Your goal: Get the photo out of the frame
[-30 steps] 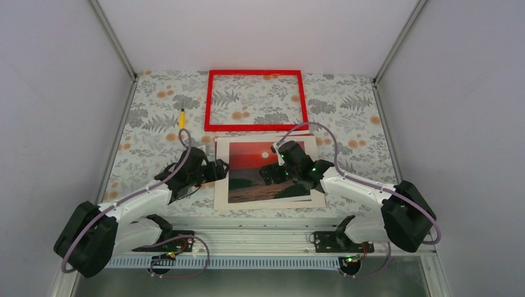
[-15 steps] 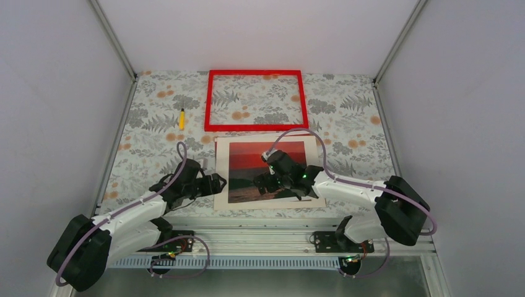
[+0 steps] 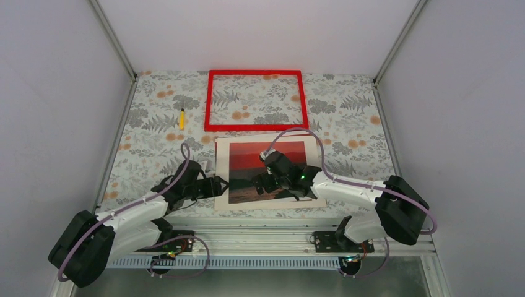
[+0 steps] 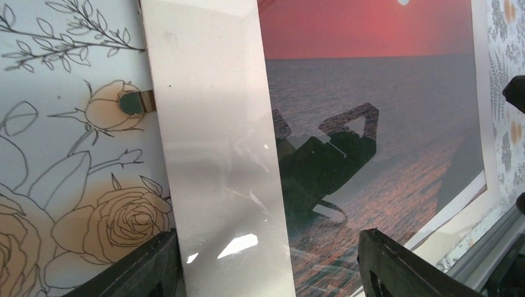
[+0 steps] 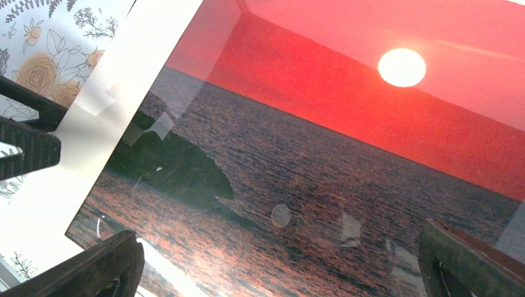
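White booth walls close in a floral-printed surface (image 3: 347, 124), with the arm bases on a metal rail at the near edge.

At the far left lies a small yellow-handled tool (image 3: 181, 118), well apart from everything else. Nearer, the left hand (image 3: 213, 184) sits low at the left edge of the photo (image 3: 247, 161). Its fingers are apart and clamp nothing. In its wrist view one finger is over the flowered surface and the other over the print, with the white border between them.

In the middle, the red frame (image 3: 256, 127) lies flat at the far side. It is empty, and the floral pattern shows through its opening. The photo lies flat just near of it, close to the frame's near rail but wholly outside it, sunset side up.

To the right, the right hand (image 3: 261, 184) hovers over the dark lower part of the print, with its fingers spread wide and holding nothing.

Judged from this layout, the removal itself looks unfinished, and the left hand seems to be closing to grip the print's edge. A second pale edge shows at the print's near right corner in the left wrist view. Whether that is a sheet lying under the print, I cannot tell. If it is, the next move calls for a shallow pinch on the border alone, with the other hand pressing down so the sheets do not slide together.

Count: one frame, one photo, one yellow tool, two hands.
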You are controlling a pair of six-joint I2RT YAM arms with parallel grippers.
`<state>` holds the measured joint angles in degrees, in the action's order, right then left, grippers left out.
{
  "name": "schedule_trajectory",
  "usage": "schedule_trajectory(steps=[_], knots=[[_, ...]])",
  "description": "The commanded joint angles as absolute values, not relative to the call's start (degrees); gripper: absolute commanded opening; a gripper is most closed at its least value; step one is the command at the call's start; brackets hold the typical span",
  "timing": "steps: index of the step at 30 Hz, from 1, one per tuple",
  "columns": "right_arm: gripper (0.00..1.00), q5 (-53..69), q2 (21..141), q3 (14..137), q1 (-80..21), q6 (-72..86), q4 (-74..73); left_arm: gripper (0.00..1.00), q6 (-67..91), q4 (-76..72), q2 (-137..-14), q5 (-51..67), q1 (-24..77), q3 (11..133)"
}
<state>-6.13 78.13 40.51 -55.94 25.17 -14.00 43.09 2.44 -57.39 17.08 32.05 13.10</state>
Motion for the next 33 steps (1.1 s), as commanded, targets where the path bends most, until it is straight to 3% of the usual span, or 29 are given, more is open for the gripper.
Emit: schedule_trajectory(steps=[1,10,33], knots=[[1.00,-8.64,78.75,42.03,-56.85,26.04,-13.24,0.70,43.21,3.37,-56.08,19.07,32.52,12.54],[1.00,-8.84,79.04,42.04,-57.21,25.59,-12.77,0.59,44.14,5.89,-51.55,18.86,32.52,14.71],[1.00,-15.67,72.06,37.42,-58.81,26.46,-9.69,0.59,46.39,-4.27,-63.73,19.08,37.54,19.31]])
